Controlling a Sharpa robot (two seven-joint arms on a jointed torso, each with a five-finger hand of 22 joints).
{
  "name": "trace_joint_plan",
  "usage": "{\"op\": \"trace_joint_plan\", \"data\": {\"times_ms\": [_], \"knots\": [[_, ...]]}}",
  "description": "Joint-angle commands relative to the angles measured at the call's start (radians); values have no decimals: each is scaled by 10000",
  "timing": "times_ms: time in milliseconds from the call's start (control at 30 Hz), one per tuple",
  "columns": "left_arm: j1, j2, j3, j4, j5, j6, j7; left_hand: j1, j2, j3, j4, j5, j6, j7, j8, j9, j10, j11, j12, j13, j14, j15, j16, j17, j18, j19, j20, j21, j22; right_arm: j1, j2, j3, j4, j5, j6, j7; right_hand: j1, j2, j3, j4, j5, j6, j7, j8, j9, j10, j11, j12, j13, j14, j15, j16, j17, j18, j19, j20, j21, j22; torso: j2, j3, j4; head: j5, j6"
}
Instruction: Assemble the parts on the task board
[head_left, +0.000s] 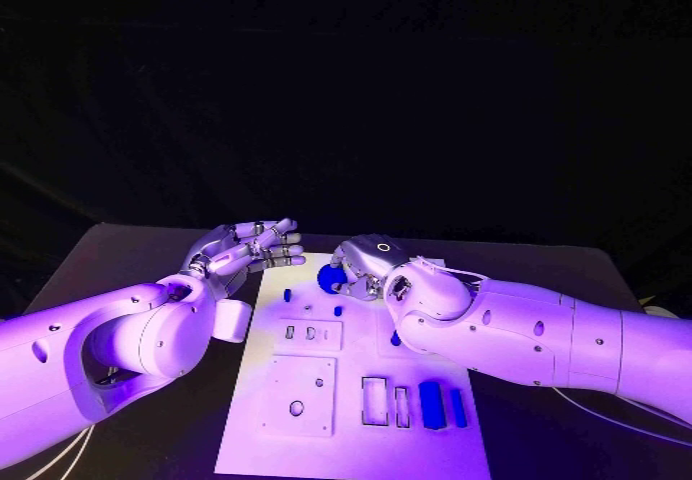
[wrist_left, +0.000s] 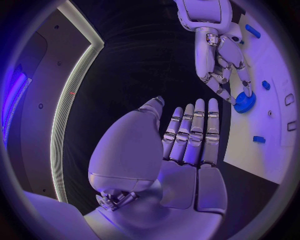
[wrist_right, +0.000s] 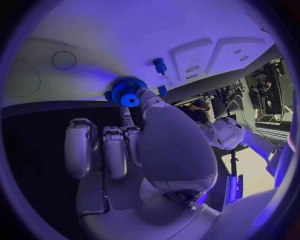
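Blue gear pinched by fingertips of right hand over far end of white board; left hand held beside board, fingers straight, holding nothing.

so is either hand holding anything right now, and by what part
The right hand pinches the blue gear at its toothed rim, over the task board. The left hand holds nothing, fingers straight.

A robotics lab is showing here: two white arms are reaching over a black table under coloured light, a white task board is lying at 6 o'clock, and blackness is hanging from 9 to 3 o'clock.
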Motion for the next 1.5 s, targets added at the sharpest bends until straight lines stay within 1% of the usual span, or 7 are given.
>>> {"op": "trace_joint_plan", "data": {"times_ms": [33,267,467,867,1233,1367,1500], "knots": [[20,24,8,13,-5,169,53,105,-25,-21,-59,-41,45,88,-64,-12,16,48,-63,-7,22,44,-21,8,105,-40,2,49,10,-10,39,-6,-58,-92,58,-76,-217,-83,-67,128,-231,-234,13,-203,165,229,136,-120,1646,1024,141,31,2552,-147,-40,117,-47,511,-1,-5,0,-5,9],[20,29,8,7,-5,175,38,105,-25,-21,-59,-41,45,88,-64,-12,16,48,-63,-7,22,44,-21,8,105,-40,2,49,10,-9,97,-6,-106,47,178,-12,-905,-281,-504,510,-344,-573,163,-664,74,110,298,-244,1514,1019,292,24,2531,-131,-70,279,-108,488,0,-3,9,8,7],[20,33,8,-3,-5,172,27,110,-21,-18,-63,-41,51,86,-70,-11,23,46,-69,-6,28,43,-32,13,99,-65,9,41,5,-8,82,-6,-102,243,610,121,-1579,-175,-934,578,-424,-424,154,-792,112,110,303,-231,1525,1023,312,29,2547,-129,-57,319,-117,520,-5,-6,2,11,6],[20,42,8,-12,-5,174,7,124,-20,-12,-72,-40,52,84,-75,-10,25,45,-74,-6,31,42,-39,15,96,-77,12,38,2,-7,39,-6,-154,467,1095,111,-1793,64,-1077,570,-149,-234,105,-826,165,157,260,-171,1586,1028,278,37,2568,-131,-40,296,-117,553,-5,-3,-6,9,1],[20,39,8,-22,-5,177,-4,146,-19,-4,-88,-38,52,83,-83,-11,25,44,-83,-6,36,41,-49,19,95,-93,15,35,0,-4,-79,-6,-164,515,790,57,-1700,99,-1091,504,4,-230,101,-891,171,197,254,-126,1632,1035,270,47,2597,-151,12,287,-62,632,1,7,3,12,-3],[20,37,8,-33,-5,179,-6,146,-19,-4,-88,-38,52,83,-83,-11,25,44,-83,-6,36,41,-49,19,95,-93,15,35,0,-4,-305,-6,112,520,483,102,-1661,101,-1086,490,13,-220,98,-898,175,201,251,-121,1636,1035,268,47,2596,-152,17,284,-58,639,-5,6,-1,17,-4],[19,27,8,-43,-5,181,-7,146,-19,-4,-88,-38,52,83,-83,-11,25,44,-83,-6,36,41,-49,19,95,-93,15,35,0,-3,-740,2,596,541,0,168,-1593,102,-1075,473,61,-199,93,-909,182,213,245,-110,1647,1036,263,48,2599,-154,27,280,-50,653,-10,16,-17,31,-3]]}}
